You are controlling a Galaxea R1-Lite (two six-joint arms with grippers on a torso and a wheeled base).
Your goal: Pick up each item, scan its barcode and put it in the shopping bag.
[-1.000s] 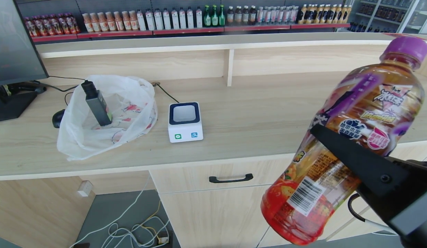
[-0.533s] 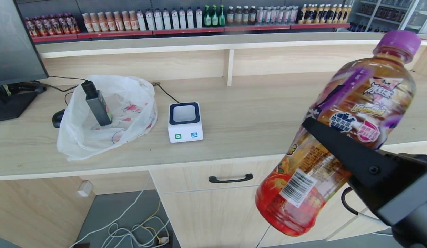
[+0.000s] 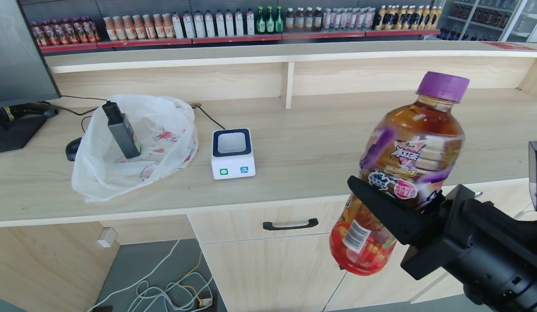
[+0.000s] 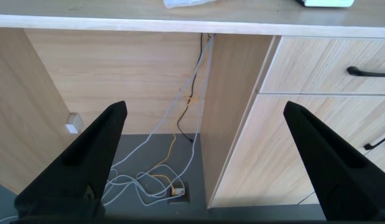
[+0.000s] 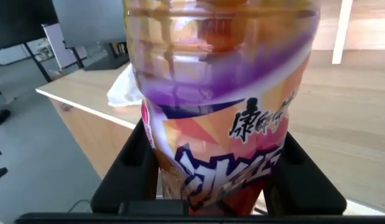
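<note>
Right claw [image 3: 383, 203] holding a drink bottle [image 3: 407, 173] up in the air.
Its fingers are clamping the bottle's lower half, the purple cap tilting up and away from the claw, the barcode showing near the base. The scanner [image 3: 232, 152] is sitting well to that claw's left on the counter [image 3: 320, 143], with the shopping bag [image 3: 134, 147] just beyond it. The left claw [image 4: 204, 155] is hanging wide open, gripping nothing.

Bottle [image 5: 217, 93] was cut off below its cap in the right wrist view, mouse [image 3: 73, 148] half hidden behind the bag [image 3: 164, 143], monitor [image 3: 17, 52] cropped by the edge, shelf drinks [image 3: 233, 21] too small to tell apart.
</note>
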